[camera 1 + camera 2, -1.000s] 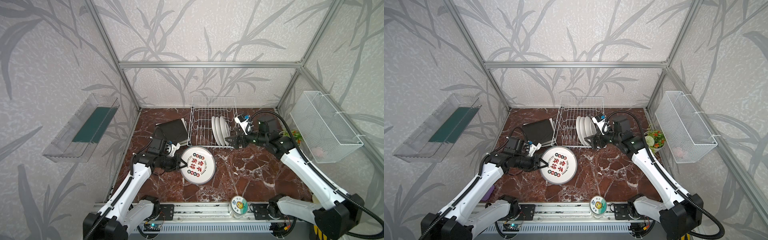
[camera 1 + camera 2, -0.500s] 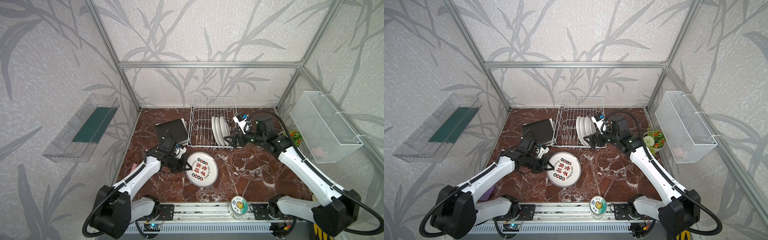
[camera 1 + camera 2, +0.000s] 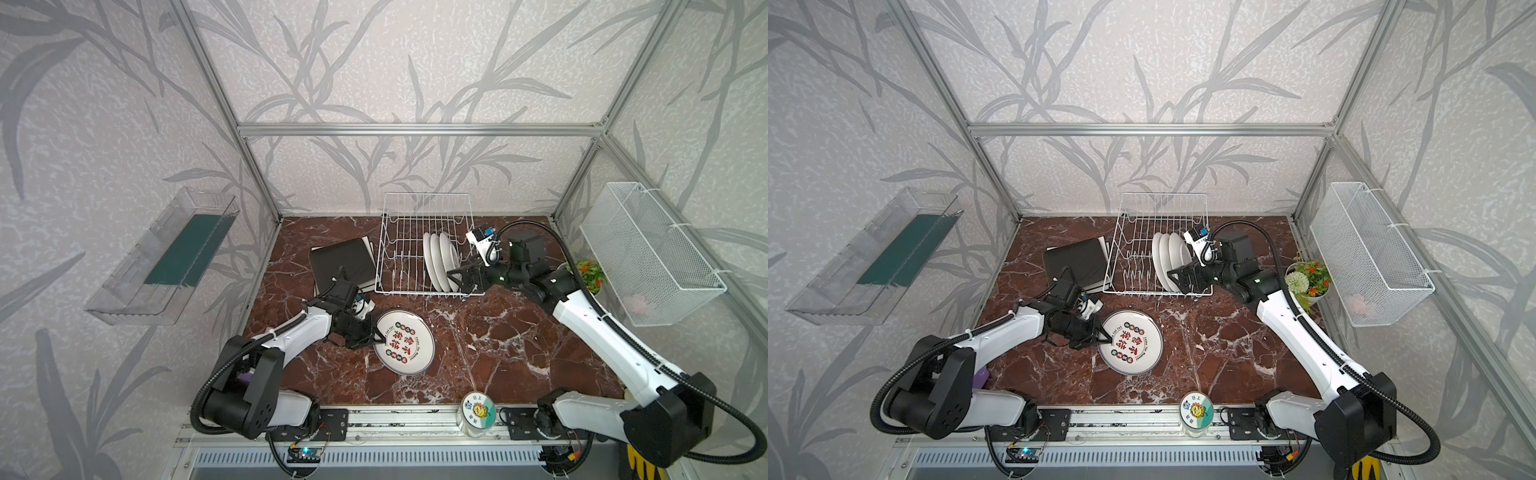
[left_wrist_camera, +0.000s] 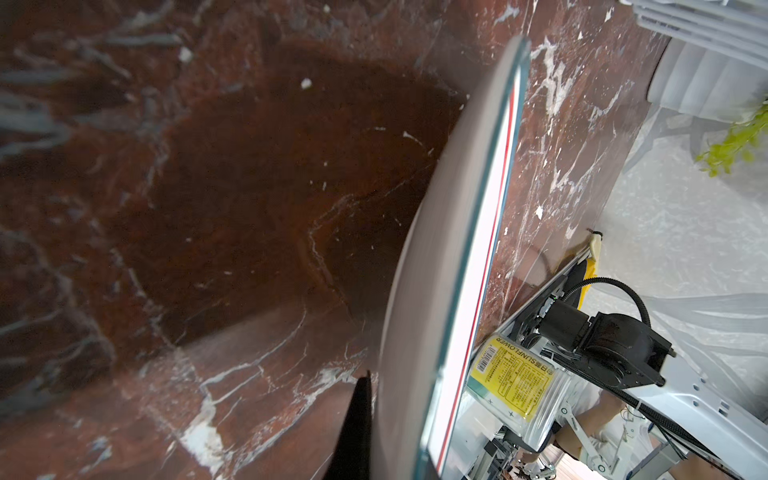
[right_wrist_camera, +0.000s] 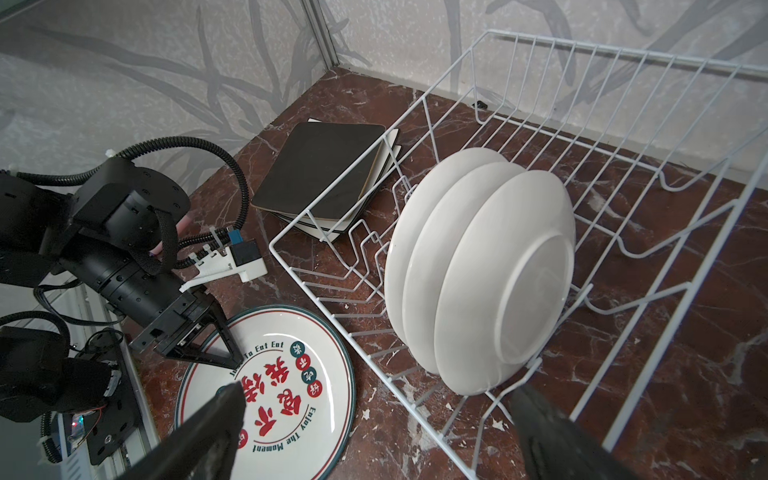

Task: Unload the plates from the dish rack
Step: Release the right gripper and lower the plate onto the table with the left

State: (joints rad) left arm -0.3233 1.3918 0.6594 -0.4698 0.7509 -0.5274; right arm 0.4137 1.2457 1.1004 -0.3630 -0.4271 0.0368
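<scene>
The white wire dish rack (image 3: 415, 208) (image 3: 1158, 199) (image 5: 623, 54) stands at the back. Three white round plates (image 3: 440, 262) (image 3: 1169, 257) (image 5: 490, 282) stand on edge in it. My right gripper (image 3: 461, 282) (image 3: 1179, 278) (image 5: 378, 390) hangs open at the rack's front right corner, just short of the nearest plate. My left gripper (image 3: 374, 336) (image 3: 1106, 338) (image 4: 386, 395) is shut on the rim of a round printed plate (image 3: 405, 343) (image 3: 1133, 343) (image 4: 449, 270) (image 5: 282, 374), low over the table. A black notebook tops a stack left of the rack.
A jar with a flower-sticker lid (image 3: 478, 409) stands at the front rail. A potted plant (image 3: 588, 272) sits by the right arm. A white mesh basket (image 3: 648, 253) hangs on the right wall and a clear bin (image 3: 166, 257) on the left wall.
My left arm has dropped lower and carried the printed plate a little to the right and toward the front. The right gripper has barely moved and stays open.
</scene>
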